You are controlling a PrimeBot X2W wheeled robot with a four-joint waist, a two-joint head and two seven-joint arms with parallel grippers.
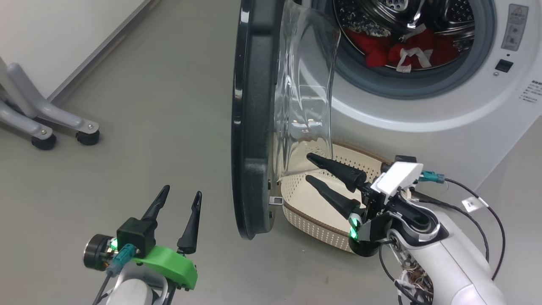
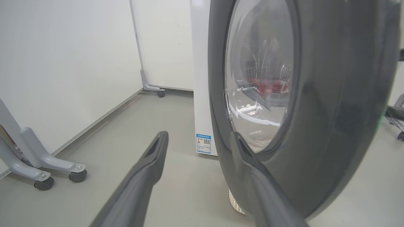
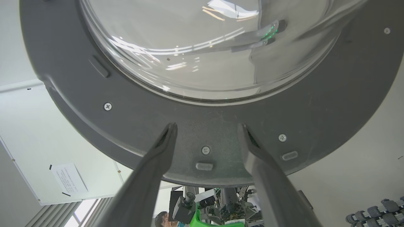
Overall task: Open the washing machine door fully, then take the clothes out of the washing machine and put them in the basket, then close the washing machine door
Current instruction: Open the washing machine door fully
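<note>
Standing edge-on, washing machine door; bare floor leftward.

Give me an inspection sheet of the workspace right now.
Surface: grey floor, smooth.
Job's things: washing machine door open, edge-on to the head view; clothes inside the washing machine; basket on the floor below the drum, no clothes seen in it.
Clutter: nothing seen.
Tools: left tool open, outside the door, apart from it; right tool open, over the basket, facing the door's inner side.
Cables: black cable looping at the right wrist.
Surroundings: white wall; grey caster frame.
</note>
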